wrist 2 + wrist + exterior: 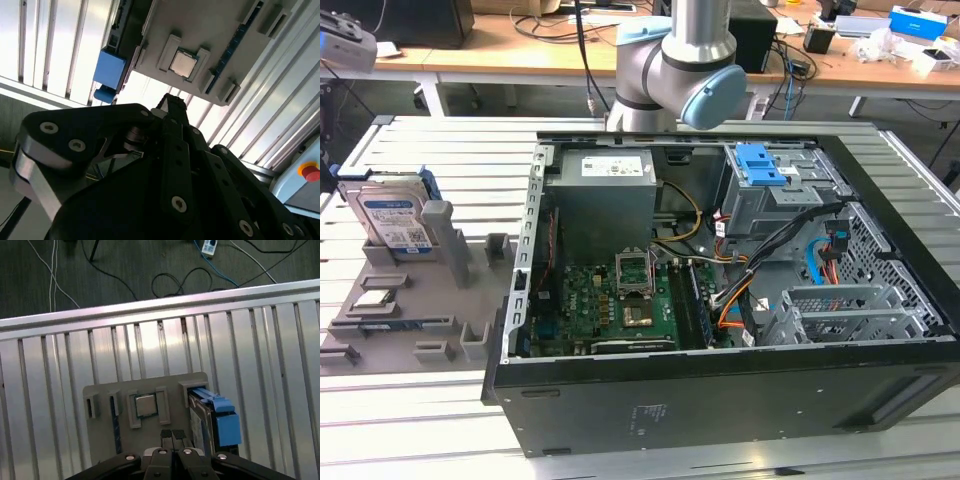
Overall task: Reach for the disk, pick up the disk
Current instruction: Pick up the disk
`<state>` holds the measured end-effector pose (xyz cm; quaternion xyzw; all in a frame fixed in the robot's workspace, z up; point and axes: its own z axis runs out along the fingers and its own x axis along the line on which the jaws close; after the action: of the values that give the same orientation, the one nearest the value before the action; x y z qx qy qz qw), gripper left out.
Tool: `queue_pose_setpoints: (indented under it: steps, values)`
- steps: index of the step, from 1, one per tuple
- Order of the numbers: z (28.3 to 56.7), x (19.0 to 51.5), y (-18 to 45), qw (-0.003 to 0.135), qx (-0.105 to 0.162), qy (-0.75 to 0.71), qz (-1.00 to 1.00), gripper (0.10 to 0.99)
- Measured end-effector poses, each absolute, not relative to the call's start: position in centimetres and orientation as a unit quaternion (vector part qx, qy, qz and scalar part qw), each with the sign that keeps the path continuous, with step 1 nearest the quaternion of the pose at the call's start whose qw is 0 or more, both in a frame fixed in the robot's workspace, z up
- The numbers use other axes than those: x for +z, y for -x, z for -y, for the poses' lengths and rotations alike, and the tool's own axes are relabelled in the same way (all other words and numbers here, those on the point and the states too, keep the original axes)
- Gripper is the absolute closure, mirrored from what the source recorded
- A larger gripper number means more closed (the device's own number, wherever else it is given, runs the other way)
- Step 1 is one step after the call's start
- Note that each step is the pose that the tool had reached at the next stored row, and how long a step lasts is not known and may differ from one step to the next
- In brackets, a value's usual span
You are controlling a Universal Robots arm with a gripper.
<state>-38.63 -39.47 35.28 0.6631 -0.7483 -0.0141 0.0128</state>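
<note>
On the exterior view's left, the disk (390,215) stands on edge in a slot of the grey holder (445,300), so its upper edge is free to grasp. A chip (146,405) rests in a neighbouring pocket. Further right lies the open case (720,400). In the first wrist view the gripper (172,433) hovers over the holder, near the disk but apart from it, fingers pressed together, holding nothing.

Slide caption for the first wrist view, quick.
Tool hovers near the grey holder, where the hard drive stands on edge beside a processor chip, not yet grasped.
</note>
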Motion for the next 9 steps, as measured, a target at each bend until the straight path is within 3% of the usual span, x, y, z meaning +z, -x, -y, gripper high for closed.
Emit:
queue_pose_setpoints:
  steps: [9]
  values:
    - [39.47, 35.28, 38.63, 0.014, -0.013, -0.699, 0.715, 0.98]
